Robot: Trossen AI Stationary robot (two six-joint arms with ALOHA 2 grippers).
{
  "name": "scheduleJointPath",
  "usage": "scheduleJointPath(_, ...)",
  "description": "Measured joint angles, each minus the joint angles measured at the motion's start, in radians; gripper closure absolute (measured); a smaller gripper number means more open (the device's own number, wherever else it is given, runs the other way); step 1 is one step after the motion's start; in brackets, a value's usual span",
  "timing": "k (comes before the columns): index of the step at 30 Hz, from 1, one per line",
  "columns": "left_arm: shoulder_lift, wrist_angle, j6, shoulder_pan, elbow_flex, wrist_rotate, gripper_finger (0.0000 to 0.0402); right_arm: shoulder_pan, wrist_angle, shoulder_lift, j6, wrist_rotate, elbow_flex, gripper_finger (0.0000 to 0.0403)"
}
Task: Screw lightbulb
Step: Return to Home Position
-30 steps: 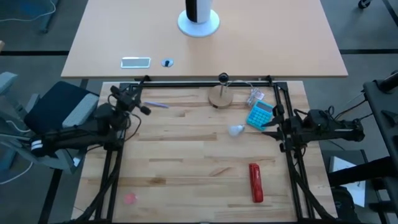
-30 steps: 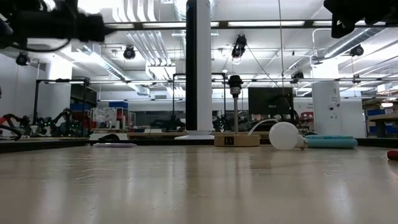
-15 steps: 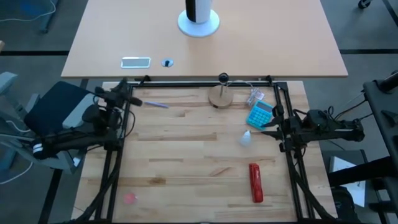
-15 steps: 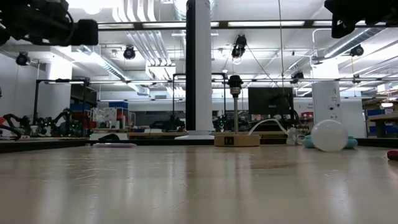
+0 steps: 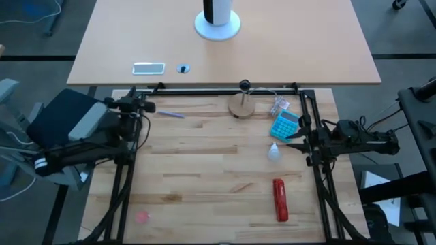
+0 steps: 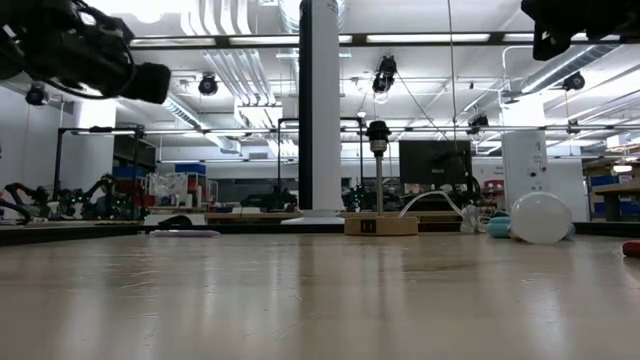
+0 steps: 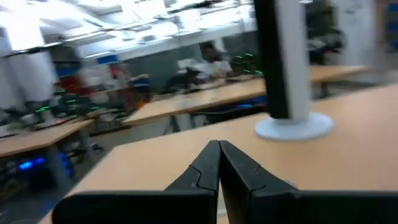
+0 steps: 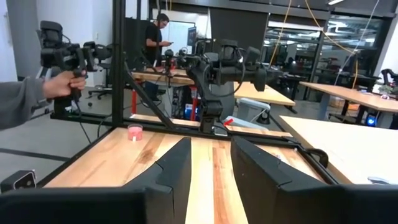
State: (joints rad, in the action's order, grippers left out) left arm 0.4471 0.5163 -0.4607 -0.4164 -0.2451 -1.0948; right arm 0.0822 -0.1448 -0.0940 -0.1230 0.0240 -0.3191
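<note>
So the small white frosted lightbulb is just lying loose on the pale wooden surface. It's right beside the blue calculator and well apart from the round wooden lamp base with its thin dark-topped post. The left pincer is pinched closed on nothing at the left edge, and the right pincer sits parted and empty at the right. I'd guess the bulb's light, slick, fragile and prone to rolling, so grab the globe gently across its widest part and leave the screw end free.
</note>
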Motion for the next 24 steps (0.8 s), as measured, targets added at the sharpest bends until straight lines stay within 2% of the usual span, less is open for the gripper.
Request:
scheduleJointPath(2, 0.024, -0.068, 0.083, -0.028, 0.0, 0.11, 0.0401, 0.0, 0.0, 0.0, 0.0, 0.0, 0.0, 0.0302)
scheduleJointPath(6, 0.088, -0.099, 0.268, -0.091, -0.003, 0.511, 0.0401, 0.0, 0.0, 0.0, 0.001, 0.0, 0.0, 0.0309)
scheduleJointPath(8, 0.129, -0.099, 0.329, -0.108, -0.019, 0.647, 0.0401, 0.0, 0.002, 0.0, 0.007, 0.0, 0.0, 0.0312)
scheduleJointPath(10, 0.173, -0.1, 0.347, -0.12, -0.042, 0.797, 0.0401, 0.0, 0.001, 0.0, 0.01, 0.0, 0.0, 0.0314)
scheduleJointPath(14, 0.253, -0.11, 0.347, -0.152, -0.137, 1.243, 0.0401, 0.0, 0.005, 0.0, 0.016, 0.0, 0.0, 0.0318)
scheduleJointPath(15, 0.269, -0.111, 0.34, -0.159, -0.17, 1.31, 0.0401, 0.0, 0.008, 0.0, 0.016, 0.0, 0.0, 0.0318)
scheduleJointPath(17, 0.28, -0.166, 0.315, -0.174, -0.237, 1.325, 0.0401, 0.0, 0.009, 0.0, 0.019, 0.0, 0.0, 0.0318)
scheduleJointPath(21, 0.239, -0.416, 0.256, -0.218, -0.35, 1.131, 0.0401, 0.0, 0.008, 0.0, 0.059, 0.0, 0.0, 0.0312)
scheduleJointPath(24, 0.162, -0.555, 0.241, -0.239, -0.372, 1.076, 0.0401, 0.0, 0.008, 0.0, 0.07, 0.001, 0.0, 0.0308)
